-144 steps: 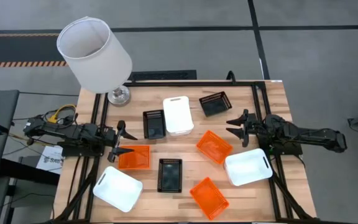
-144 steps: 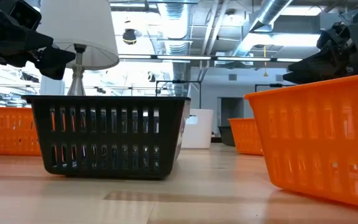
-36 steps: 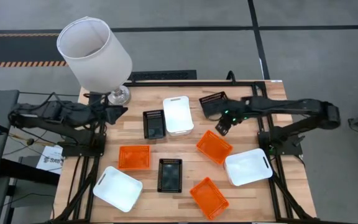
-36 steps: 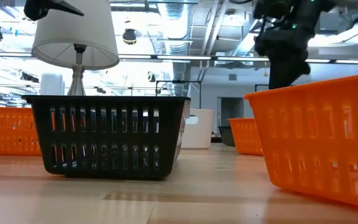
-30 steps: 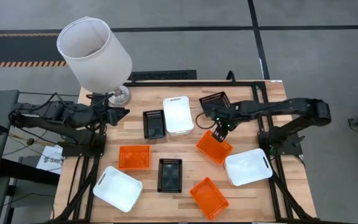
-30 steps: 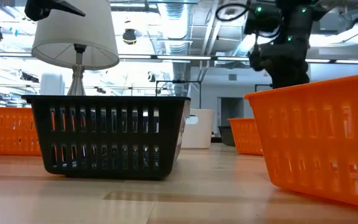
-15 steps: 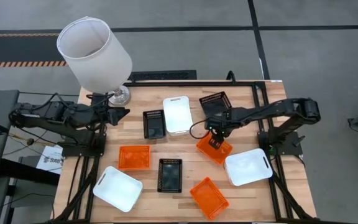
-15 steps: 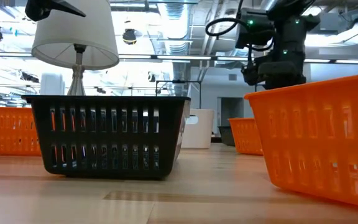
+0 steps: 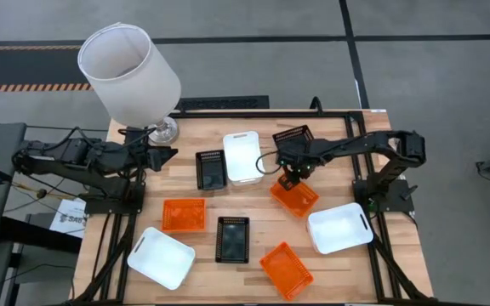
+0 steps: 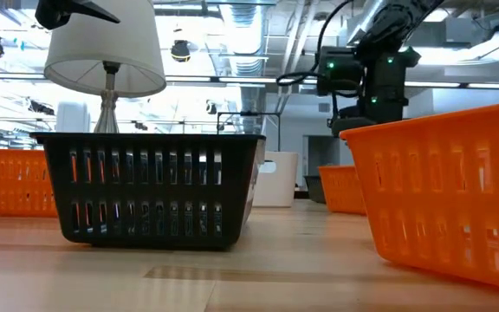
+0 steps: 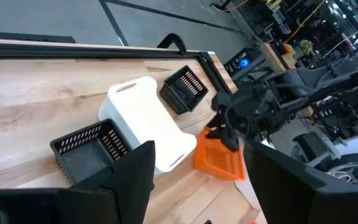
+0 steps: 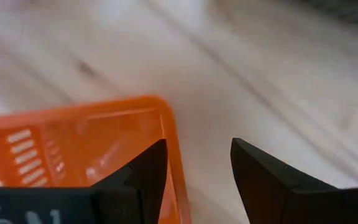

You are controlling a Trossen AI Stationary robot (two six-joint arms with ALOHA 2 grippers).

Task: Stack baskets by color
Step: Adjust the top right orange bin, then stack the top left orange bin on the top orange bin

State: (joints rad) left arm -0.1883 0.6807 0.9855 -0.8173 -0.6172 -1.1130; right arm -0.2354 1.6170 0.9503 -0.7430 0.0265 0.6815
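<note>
Nine small baskets lie spread on the wooden table (image 9: 185,127): white ones (image 9: 243,156) (image 9: 339,227) (image 9: 162,257), black ones (image 9: 211,169) (image 9: 294,140) (image 9: 232,239) and orange ones (image 9: 294,198) (image 9: 183,215) (image 9: 285,270). My right gripper (image 9: 289,178) points down, open, over the far left corner of the centre-right orange basket (image 12: 73,149). One finger (image 12: 135,177) stands over the basket's inside and the other (image 12: 272,180) outside its rim (image 12: 169,134); I see no touch. My left gripper (image 9: 167,155) waits open, raised near the lamp.
A table lamp with a big white shade (image 9: 130,72) and a metal foot (image 9: 163,130) stands at the far left corner. A black frame (image 9: 347,115) runs along the table's edges. Bare wood (image 9: 262,217) shows between the baskets in the middle.
My right gripper has come down and a little toward the table's left, onto the far left corner of the centre-right orange basket, turning a lot as it went. Its fingers stay open. That basket has moved slightly toward the far side.
</note>
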